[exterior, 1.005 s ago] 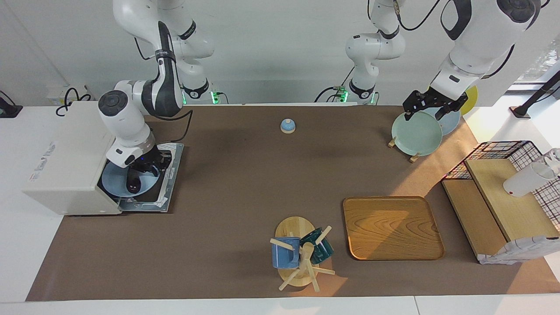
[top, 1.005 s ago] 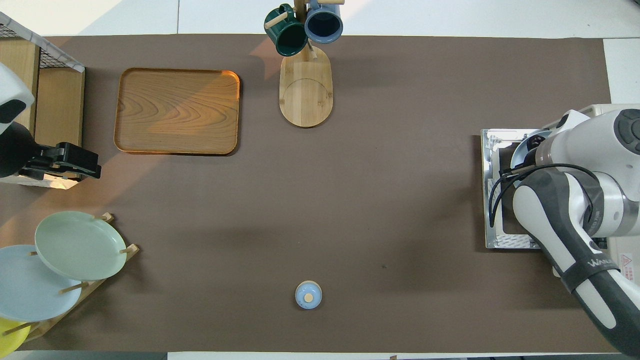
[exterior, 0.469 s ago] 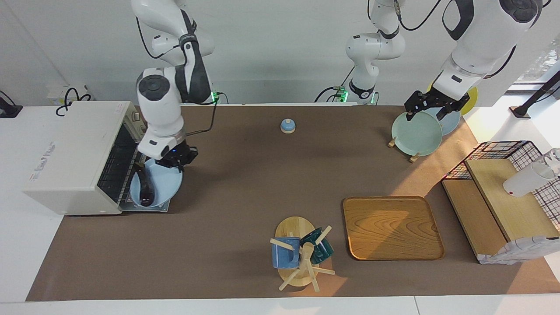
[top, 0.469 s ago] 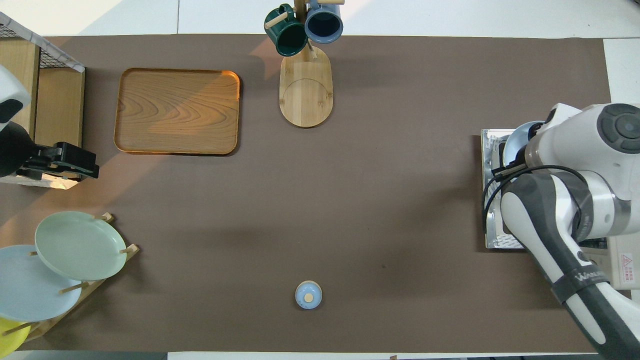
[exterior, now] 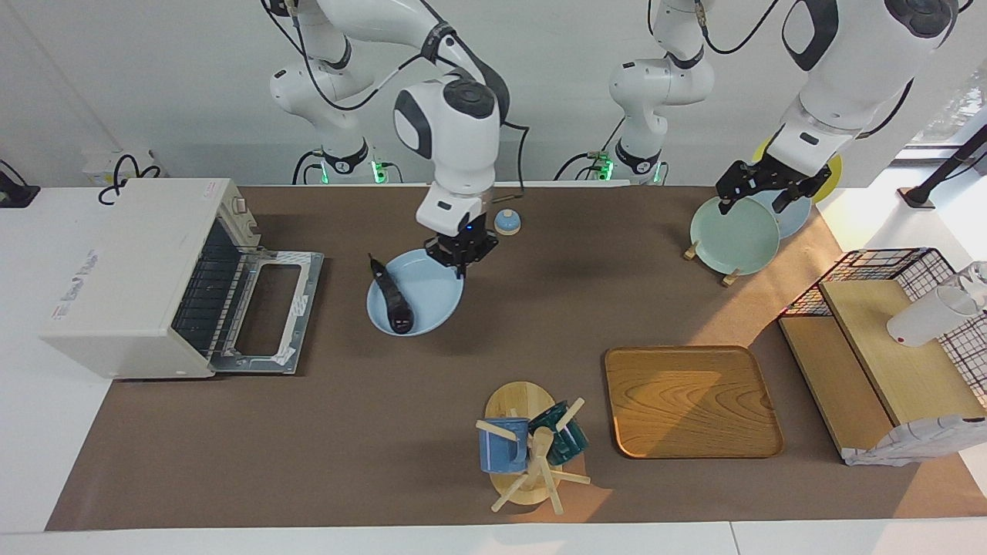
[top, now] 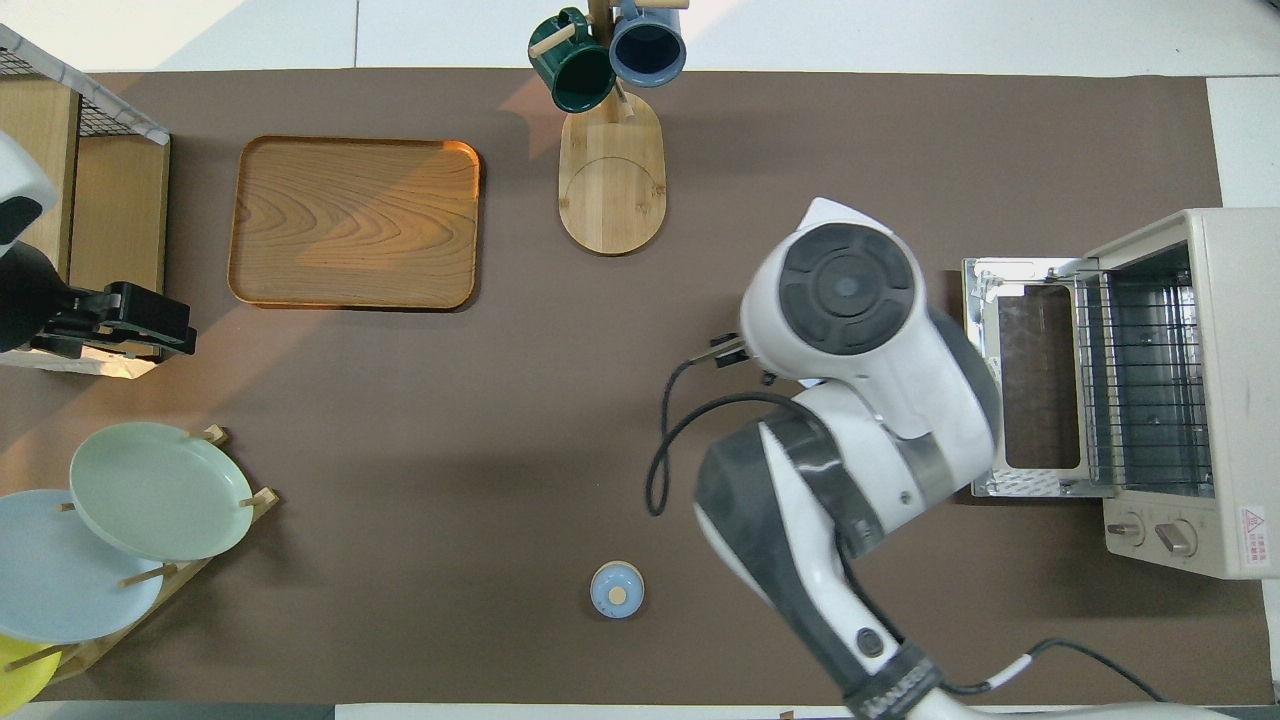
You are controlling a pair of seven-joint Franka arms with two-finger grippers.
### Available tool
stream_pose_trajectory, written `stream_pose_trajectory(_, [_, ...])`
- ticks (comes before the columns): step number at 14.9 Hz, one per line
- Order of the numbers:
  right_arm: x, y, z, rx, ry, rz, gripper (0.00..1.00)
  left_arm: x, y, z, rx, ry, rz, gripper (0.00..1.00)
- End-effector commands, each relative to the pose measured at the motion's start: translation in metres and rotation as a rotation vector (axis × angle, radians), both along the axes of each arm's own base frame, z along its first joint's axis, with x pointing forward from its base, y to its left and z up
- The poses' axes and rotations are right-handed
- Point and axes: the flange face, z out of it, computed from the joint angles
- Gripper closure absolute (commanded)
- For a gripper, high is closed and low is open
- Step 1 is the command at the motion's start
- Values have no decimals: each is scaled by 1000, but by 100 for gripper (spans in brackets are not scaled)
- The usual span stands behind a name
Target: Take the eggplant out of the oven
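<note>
The dark purple eggplant (exterior: pixel 392 299) lies on a light blue plate (exterior: pixel 426 301). My right gripper (exterior: pixel 461 257) is shut on that plate's rim and holds it over the brown mat, between the oven and the small bell. The white oven (exterior: pixel 127 270) stands at the right arm's end of the table with its door (exterior: pixel 266 312) folded down, and its rack is bare. In the overhead view the oven (top: pixel 1215 400) and its door (top: pixel 1030 380) show, but the right arm hides the plate and the eggplant. My left gripper (exterior: pixel 749 205) waits open over the plate rack.
A small blue bell (exterior: pixel 506 222) stands near the robots. A mug tree (exterior: pixel 528 451) with two mugs and a wooden tray (exterior: pixel 690 401) lie farther out. A rack with a green plate (exterior: pixel 732 235) and a wire basket (exterior: pixel 887 266) stand at the left arm's end.
My right gripper has carried the blue plate with the eggplant from the oven door out over the middle of the mat. The oven's inside now shows bare. The left arm has barely moved.
</note>
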Motion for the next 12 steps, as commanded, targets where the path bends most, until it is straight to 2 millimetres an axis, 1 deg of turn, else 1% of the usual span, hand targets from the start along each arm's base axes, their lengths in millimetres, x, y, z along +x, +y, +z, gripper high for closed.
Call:
stream_pose_trajectory(1, [0, 81, -52, -14, -12, -104, 100, 1, 9, 6, 21, -33, 7, 0])
stream_pose_trajectory(2, [-4, 95, -60, 25, -45, -89, 100, 4, 16, 6, 20, -47, 20, 0])
stream_pose_trajectory(3, [-7, 96, -84, 47, -54, -72, 100, 5, 20, 4, 20, -59, 25, 0])
stream_pose_trajectory(4, [-13, 94, -102, 63, -59, -63, 100, 7, 21, 3, 19, -68, 25, 0])
stream_pose_trajectory(5, [-14, 94, -107, 80, -64, -64, 100, 7, 24, 0, 19, -68, 28, 0])
stream_pose_trajectory(7, [-10, 90, -106, 92, -65, -79, 100, 7, 26, 0, 19, -76, 32, 0])
stream_pose_trajectory(8, [-4, 87, -108, 131, -51, -109, 87, 7, 26, -1, 19, -79, 32, 0])
stream_pose_trajectory(9, [0, 88, -107, 180, -67, -107, 67, 7, 26, -1, 19, -82, 32, 0])
stream_pose_trajectory(10, [1, 89, -104, 194, -80, -95, 64, 6, 26, -2, 19, -82, 32, 0])
stream_pose_trajectory(12, [7, 91, -87, 200, -89, -95, 60, 7, 26, -4, 19, -85, 32, 0])
